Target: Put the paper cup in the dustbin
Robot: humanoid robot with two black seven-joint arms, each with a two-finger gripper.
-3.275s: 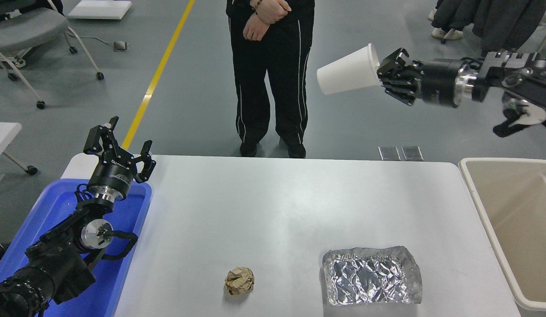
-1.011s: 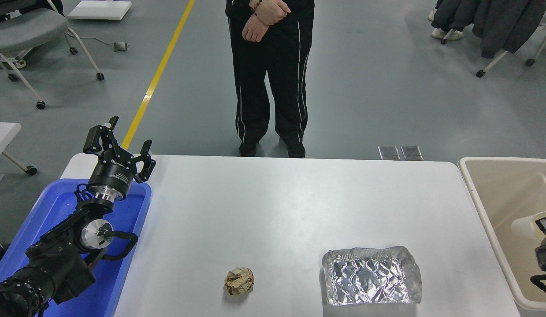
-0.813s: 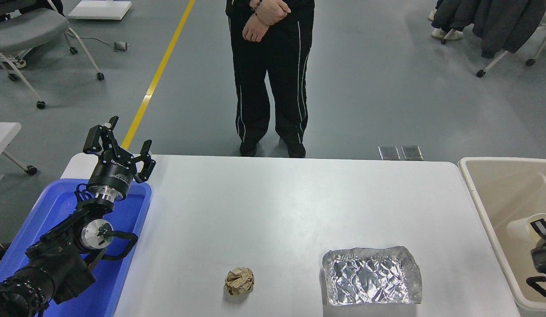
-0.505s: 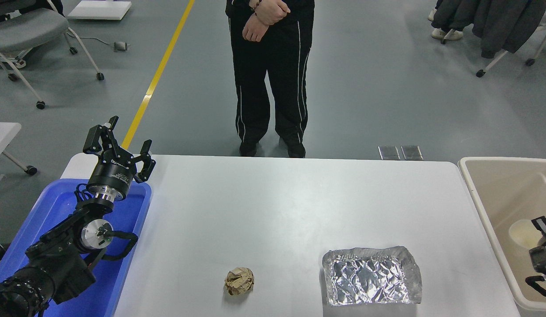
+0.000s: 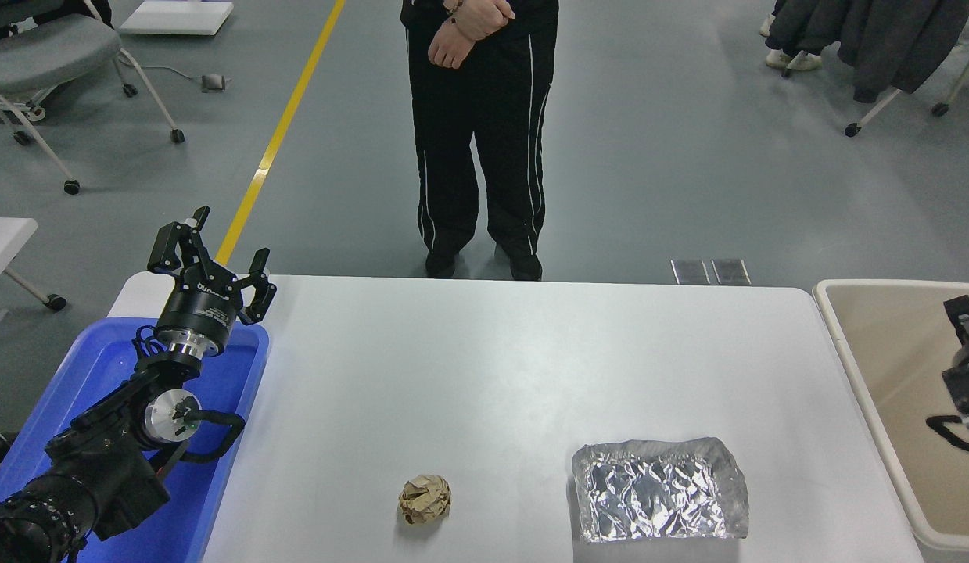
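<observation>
The left arm [image 5: 101, 461] by the blue tray [image 5: 234, 422] is black and chunky, with thin black cables looping beside it. It has a shiny silver ring and a round silver disc. The left gripper [image 5: 210, 262] is black with small white letters on its round body. The right gripper [image 5: 965, 356] is black too.
</observation>
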